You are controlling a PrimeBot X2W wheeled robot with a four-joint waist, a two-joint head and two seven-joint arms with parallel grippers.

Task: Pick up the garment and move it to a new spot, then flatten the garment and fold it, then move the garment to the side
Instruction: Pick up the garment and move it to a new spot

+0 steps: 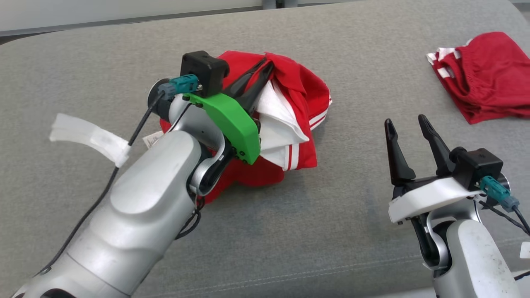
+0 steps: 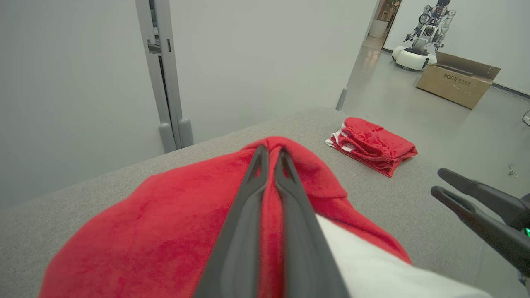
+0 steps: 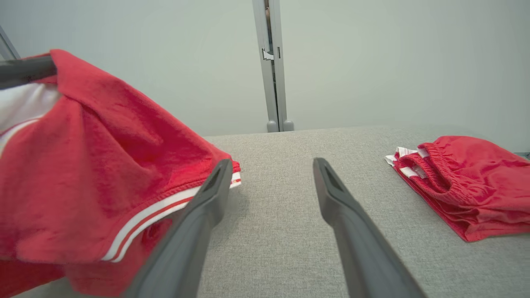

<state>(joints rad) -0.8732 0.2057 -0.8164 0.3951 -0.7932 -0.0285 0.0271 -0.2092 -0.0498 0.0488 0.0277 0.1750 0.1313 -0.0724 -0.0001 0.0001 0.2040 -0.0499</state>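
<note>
Now | left fingers point(image 2: 244, 215) clenched on red-and-white garment point(image 1: 306, 89), bunched mid-desk point(image 1: 290, 231) | right fingers point(image 1: 395, 153) released, hovering at 4 o'clock | folded red shorts point(image 1: 488, 74) at 2 o'clock

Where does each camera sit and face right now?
Head view: on the head, facing forward and down at the grey surface; shows left forearm, left tool shut on the red-and-white garment, right tool open.
Left wrist view: on the left wrist, facing along its shut fingers toward a wall; right tool at right.
Right wrist view: on the right wrist, facing along its open fingers toward the wall.
Shared: all three show the folded red shorts.
</note>
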